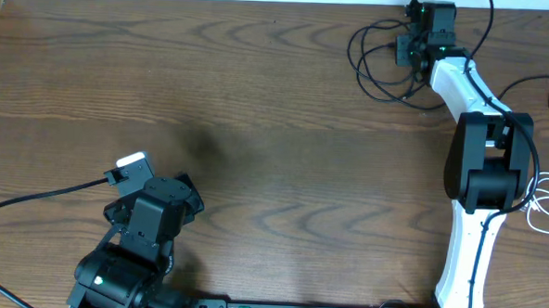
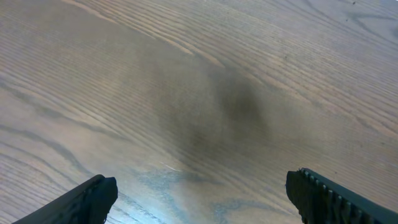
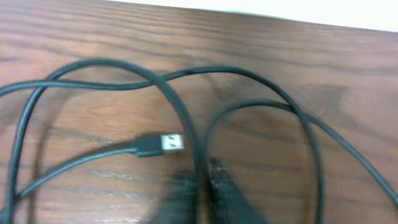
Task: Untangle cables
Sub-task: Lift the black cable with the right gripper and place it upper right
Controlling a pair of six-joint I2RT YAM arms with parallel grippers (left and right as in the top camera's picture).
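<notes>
Right pincer (image 3: 200, 186), blurred, stands nearly together about one strand of the looped black cables (image 3: 99, 62) at the worktop's (image 1: 258, 107) far right corner, grip undeterminable; step judged loop separation, next requiring that strand drawn clear of the crossings.

Looped black cables (image 3: 148, 146) lie far right; white cable (image 1: 546, 210) nearer.

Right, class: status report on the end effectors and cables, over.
Left end effector open, holding nothing. Right end effector on looped black cables, grip unclear. White cable apart at right edge. Nothing obstructing.
</notes>
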